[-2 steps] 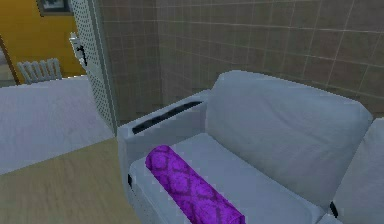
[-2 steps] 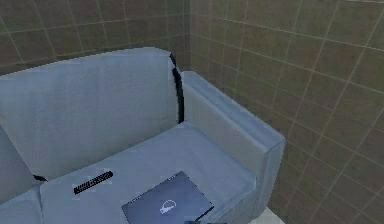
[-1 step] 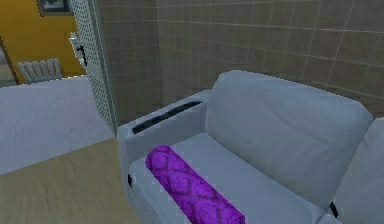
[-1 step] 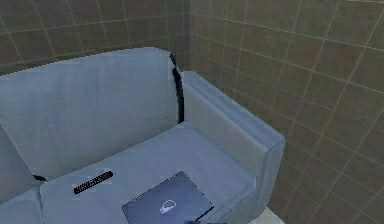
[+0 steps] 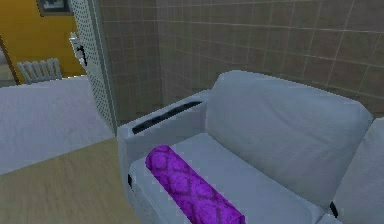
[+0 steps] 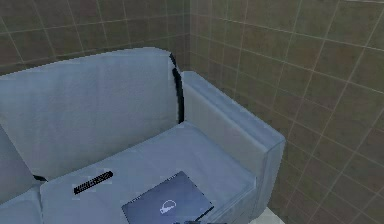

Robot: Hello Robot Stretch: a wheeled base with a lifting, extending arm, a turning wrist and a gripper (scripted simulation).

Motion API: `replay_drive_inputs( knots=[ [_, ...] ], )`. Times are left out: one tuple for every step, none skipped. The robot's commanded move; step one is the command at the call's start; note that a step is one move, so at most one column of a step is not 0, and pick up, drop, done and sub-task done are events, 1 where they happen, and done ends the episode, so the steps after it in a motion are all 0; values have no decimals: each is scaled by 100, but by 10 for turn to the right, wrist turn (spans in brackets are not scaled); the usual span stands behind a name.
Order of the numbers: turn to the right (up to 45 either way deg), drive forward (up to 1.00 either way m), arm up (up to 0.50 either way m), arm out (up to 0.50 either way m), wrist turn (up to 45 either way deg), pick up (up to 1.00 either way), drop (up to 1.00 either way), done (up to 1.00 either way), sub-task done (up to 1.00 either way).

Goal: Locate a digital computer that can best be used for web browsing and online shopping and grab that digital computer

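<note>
Neither the arm's pose nor whether the pincer is apart, together or gripping something can be told from these pictures. In the arm side view, the laptop (image 6: 167, 203) lies flat and closed on the seat of a pale grey-blue sofa (image 6: 90, 105), near the seat's front edge. It is a thin slate-grey slab with a small pale mark at the middle of its lid. A small dark bar-shaped thing (image 6: 93, 182) lies on the same seat, just up and left of the laptop and apart from it. The sofa's armrest (image 6: 232, 128) stands close to a brown tiled wall (image 6: 300, 70). In the forward view, a purple patterned cushion (image 5: 190, 186) lies on a sofa seat.
</note>
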Motion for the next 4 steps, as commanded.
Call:
replay_drive_inputs(
  knots=[
    [0,0,0,0,420,0,0,0,0],
    [0,0,-30,0,0,0,0,0,0],
    [0,0,0,0,0,100,0,0,0],
    [0,0,10,0,0,0,0,0,0]
  ],
)
